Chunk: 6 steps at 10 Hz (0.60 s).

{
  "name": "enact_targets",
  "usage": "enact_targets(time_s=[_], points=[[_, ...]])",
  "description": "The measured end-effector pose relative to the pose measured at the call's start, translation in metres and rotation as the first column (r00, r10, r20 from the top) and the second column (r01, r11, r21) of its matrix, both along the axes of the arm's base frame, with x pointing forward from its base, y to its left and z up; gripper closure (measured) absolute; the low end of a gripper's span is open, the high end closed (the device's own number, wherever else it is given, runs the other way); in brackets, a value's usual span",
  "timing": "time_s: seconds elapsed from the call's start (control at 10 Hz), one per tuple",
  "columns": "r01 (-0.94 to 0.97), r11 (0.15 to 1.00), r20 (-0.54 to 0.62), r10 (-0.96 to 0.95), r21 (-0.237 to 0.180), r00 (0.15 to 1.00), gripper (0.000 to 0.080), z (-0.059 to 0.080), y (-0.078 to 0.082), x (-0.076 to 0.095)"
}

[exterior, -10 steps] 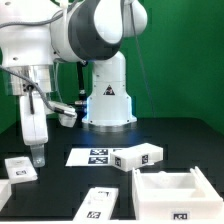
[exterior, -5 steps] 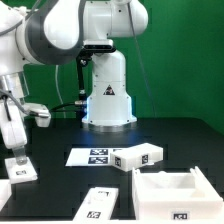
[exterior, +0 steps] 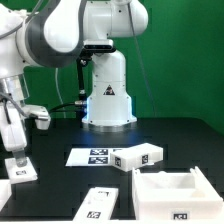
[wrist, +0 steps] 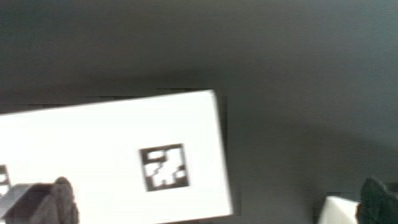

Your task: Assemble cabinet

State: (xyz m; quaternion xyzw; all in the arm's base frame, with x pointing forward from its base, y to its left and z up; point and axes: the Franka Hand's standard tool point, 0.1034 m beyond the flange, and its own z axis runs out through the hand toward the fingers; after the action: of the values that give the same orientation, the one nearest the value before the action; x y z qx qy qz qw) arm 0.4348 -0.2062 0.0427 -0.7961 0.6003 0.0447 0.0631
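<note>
The hand (exterior: pixel 19 156) hangs low over a small panel (exterior: pixel 22 172) at the exterior view's left edge of the worktop (exterior: pixel 55 190), with its fingers (wrist: pixel 43 203) spread wide and gripping nothing. The other cabinet parts lie well apart to the exterior view's right. These are a block (exterior: pixel 140 158) beside the marker board (exterior: pixel 90 156), an open box (exterior: pixel 190 205) and a second panel (exterior: pixel 98 204).

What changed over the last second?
The gripper swung toward the exterior view's left and dropped over the small tagged panel, mostly in the first half second. Its jaws are open and nothing is grasped. That panel, the open box and the marker board did not move.
</note>
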Motion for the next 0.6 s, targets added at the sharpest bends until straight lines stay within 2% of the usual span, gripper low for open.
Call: enact_targets(time_s=[0.1, 0.2, 0.4, 0.6], points=[[0.005, 1.000, -0.013, -0.006, -0.014, 1.000, 0.0003, -0.005, -0.007, -0.013], [0.005, 0.999, -0.012, -0.005, -0.035, 1.000, 0.0003, -0.008, -0.009, -0.014], [-0.012, 0.996, -0.020, 0.011, -0.085, 1.000, 0.0003, -0.021, -0.011, -0.017], [-0.018, 0.995, -0.021, 0.016, -0.093, 1.000, 0.0003, -0.023, -0.011, -0.017]])
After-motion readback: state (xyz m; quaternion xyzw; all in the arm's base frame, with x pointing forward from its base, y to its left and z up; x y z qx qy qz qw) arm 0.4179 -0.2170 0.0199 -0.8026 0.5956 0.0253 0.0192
